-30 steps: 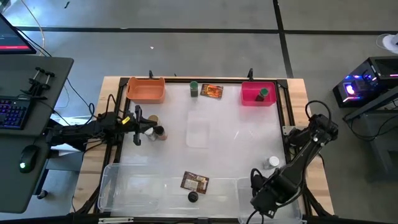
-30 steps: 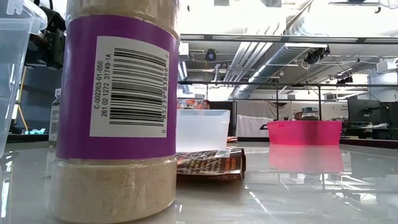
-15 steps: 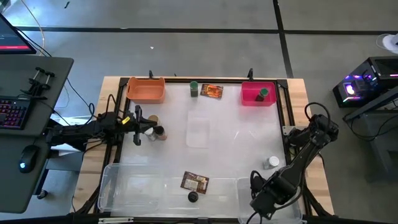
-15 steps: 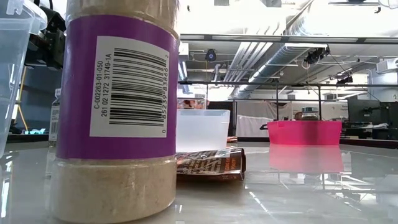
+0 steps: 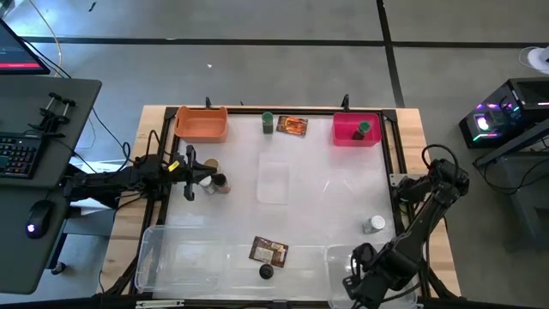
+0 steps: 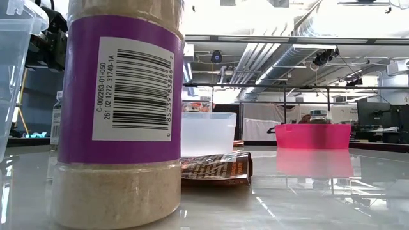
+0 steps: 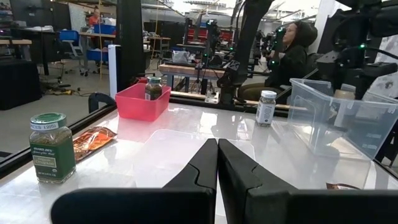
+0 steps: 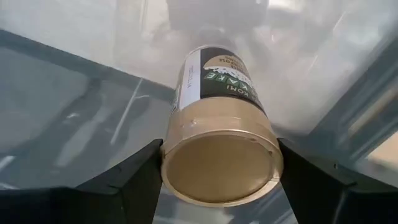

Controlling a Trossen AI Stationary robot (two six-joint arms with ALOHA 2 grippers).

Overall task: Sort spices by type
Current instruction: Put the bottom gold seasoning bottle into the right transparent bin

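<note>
Tan-lidded jar (image 8: 219, 134), rigid plastic with a smooth slick wall and probably light, clamped across its lid end between the two fingers of the right tool (image 8: 217, 180), spread wide around it, over the clear tray (image 5: 343, 257) at the table's (image 5: 317, 197) near right corner. Long axis running straight away from the wrist, lid toward the camera and base toward the tray floor, so best held as now, across the round lid itself, squarely, to stop rolling or slipping. Left tool (image 7: 217, 163) fully shut on nothing, parked beside the orange bin (image 5: 202, 124).
</note>
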